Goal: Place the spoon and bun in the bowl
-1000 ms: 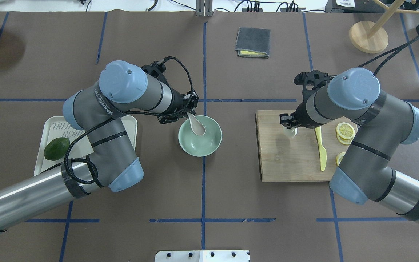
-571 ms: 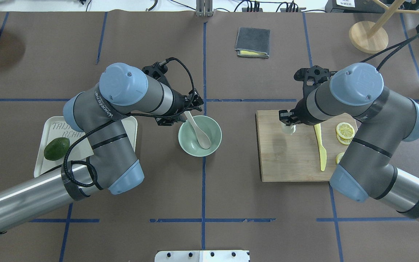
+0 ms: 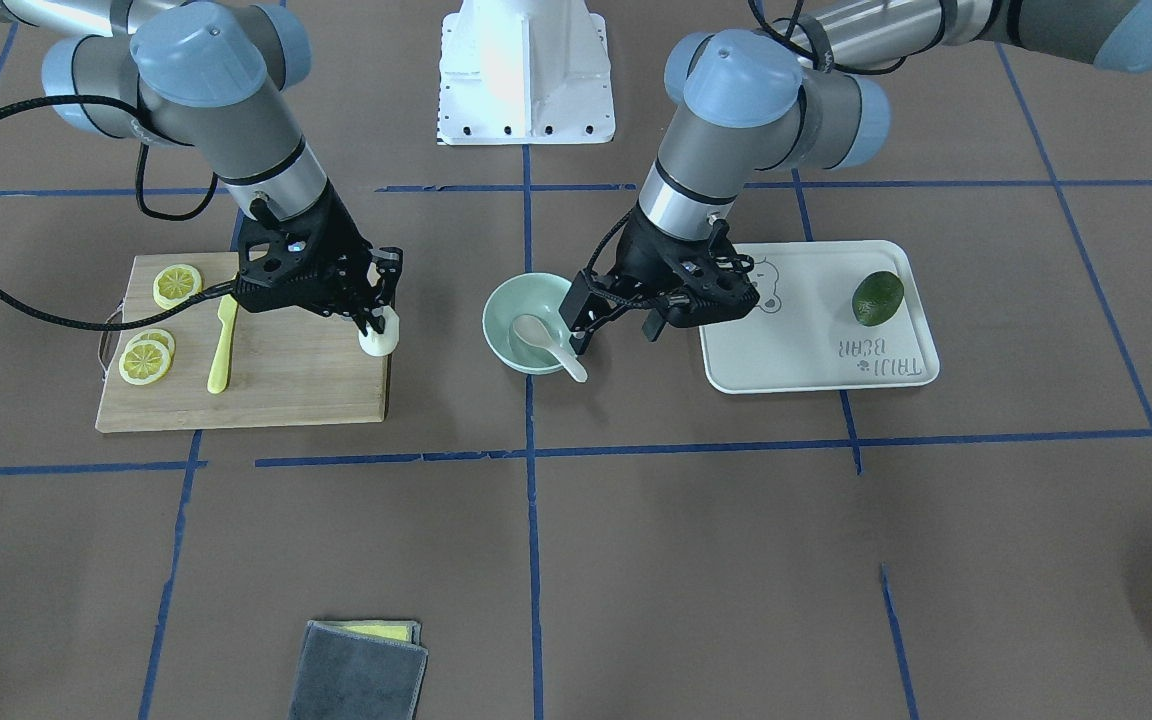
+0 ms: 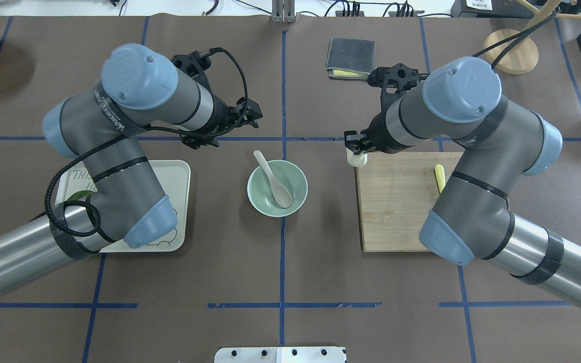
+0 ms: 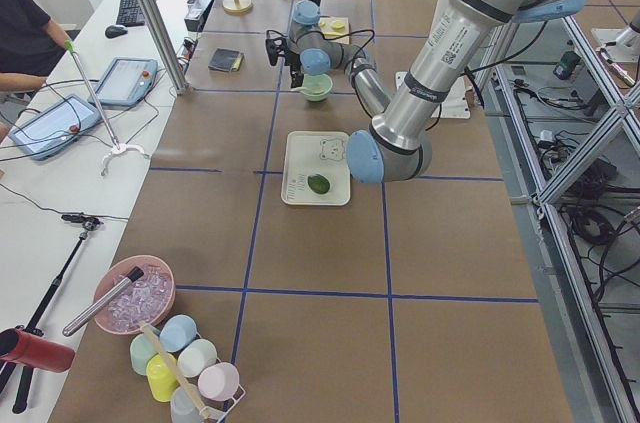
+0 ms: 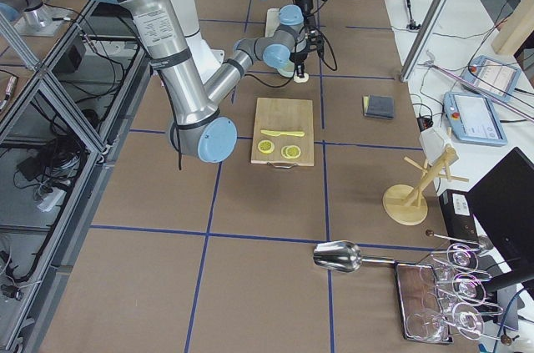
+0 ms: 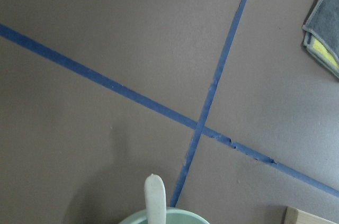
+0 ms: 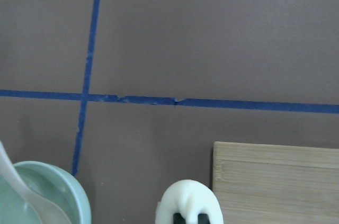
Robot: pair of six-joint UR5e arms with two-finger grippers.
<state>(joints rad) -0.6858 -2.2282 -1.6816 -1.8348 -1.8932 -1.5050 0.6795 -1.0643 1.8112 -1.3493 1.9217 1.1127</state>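
- Inside the bowl (image 4: 298, 199) the spoon (image 4: 274, 179) is already lying, its scoop down in the hollow and its handle leaning out over the far rim.
- The left gripper (image 3: 614, 318) is hanging just beside the bowl on the tray side. Its fingers are standing apart with nothing between them, so the spoon half of the task is looking done.
- The right gripper (image 3: 376, 322) is clenching the bun (image 4: 357, 160) between its fingers. The right wrist view is showing both dark fingertips pressing into the bun's soft white sides.
- The bun is hanging at the far corner of the cutting board (image 4: 396, 201) nearest the bowl, seemingly just past its edge and over the bare table (image 4: 321, 242). How high it is sitting above the surface I cannot tell.
- The step in hand, as I judge it, is carrying the bun across to the bowl, which is lying well apart from it toward the table's middle.
- The next move is calling for a sideways carry until the bun is over the bowl's open side, away from the spoon's handle. Then comes lowering and releasing, with the left gripper keeping out of the path.
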